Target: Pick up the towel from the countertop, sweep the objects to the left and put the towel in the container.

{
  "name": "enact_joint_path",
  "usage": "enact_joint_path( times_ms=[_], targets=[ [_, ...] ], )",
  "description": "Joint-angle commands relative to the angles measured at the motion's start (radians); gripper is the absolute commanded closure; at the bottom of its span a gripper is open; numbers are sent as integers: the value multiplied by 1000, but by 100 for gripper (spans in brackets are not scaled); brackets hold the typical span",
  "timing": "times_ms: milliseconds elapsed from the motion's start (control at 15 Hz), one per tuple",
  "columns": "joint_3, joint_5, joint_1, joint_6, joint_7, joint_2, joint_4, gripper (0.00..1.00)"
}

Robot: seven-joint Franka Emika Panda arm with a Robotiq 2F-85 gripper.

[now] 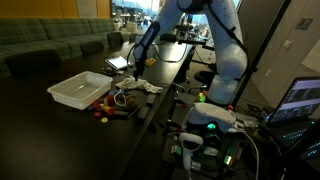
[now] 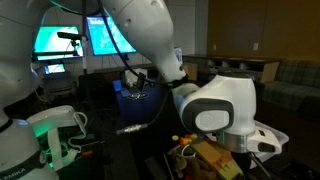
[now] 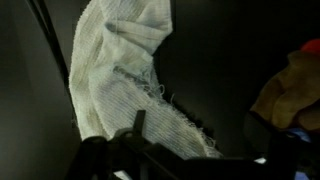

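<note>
Towel (image 3: 120, 85) lies crumpled just ahead of the spread hand (image 3: 185, 168), seemingly untouched.

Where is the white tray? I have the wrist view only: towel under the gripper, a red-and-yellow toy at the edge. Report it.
Observer: In an exterior view the white tray sits on the countertop, on the far side of the small toys from the towel.
Operator: Give me the toys' spread.
Observer: They are clustered by one corner of the tray, between it and the towel.
Operator: Name anything else near the arm.
Observer: A flat white slab lies on the countertop behind the gripper, farther from the camera than the tray.
</note>
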Motion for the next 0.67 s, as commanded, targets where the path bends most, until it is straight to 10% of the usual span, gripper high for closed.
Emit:
enact_joint_path(
  times_ms=[0, 600],
  targets=[
    [30, 28, -81, -81, -26, 171, 228, 0],
    [66, 76, -198, -361, -50, 415, 596, 0]
  ],
)
